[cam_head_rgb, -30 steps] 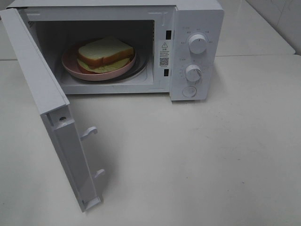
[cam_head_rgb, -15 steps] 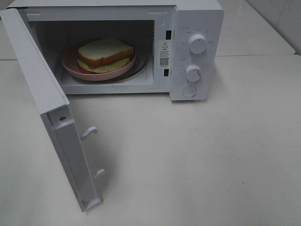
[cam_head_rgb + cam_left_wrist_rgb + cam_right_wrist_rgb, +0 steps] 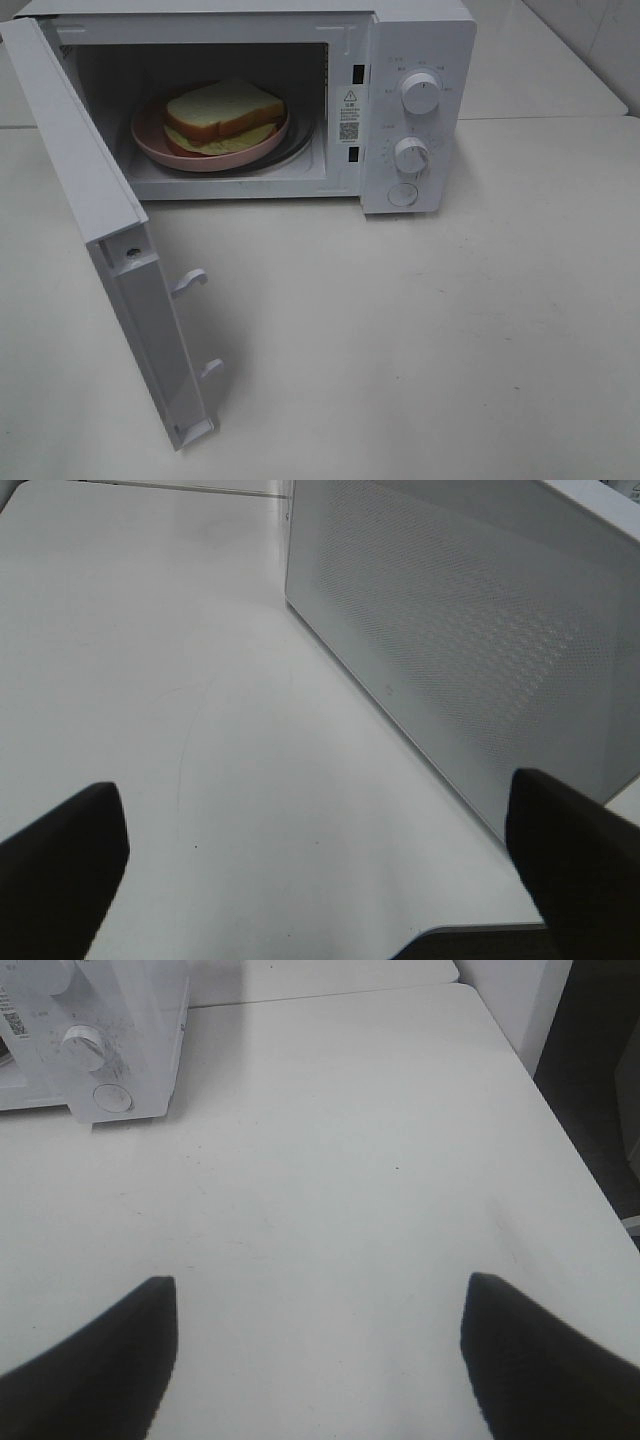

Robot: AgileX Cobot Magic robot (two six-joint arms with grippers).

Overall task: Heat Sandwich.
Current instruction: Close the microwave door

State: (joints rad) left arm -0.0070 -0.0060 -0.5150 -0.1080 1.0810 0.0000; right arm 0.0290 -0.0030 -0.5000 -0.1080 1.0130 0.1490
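Sitting on a round pink plate (image 3: pixel 200 160) inside the smooth white microwave (image 3: pixel 430 45) is the square, soft-looking sandwich (image 3: pixel 222 108). The left gripper (image 3: pixel 315 815) and right gripper (image 3: pixel 318 1285) both gape wide, holding nothing.

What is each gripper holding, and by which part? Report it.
Nothing is held. The left gripper and the right gripper are both open over the table; the sandwich lies on the pink plate inside the open microwave.

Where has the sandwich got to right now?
In the high camera view, the sandwich lies on a pink plate inside the open microwave, at upper left, to the left of the control panel.
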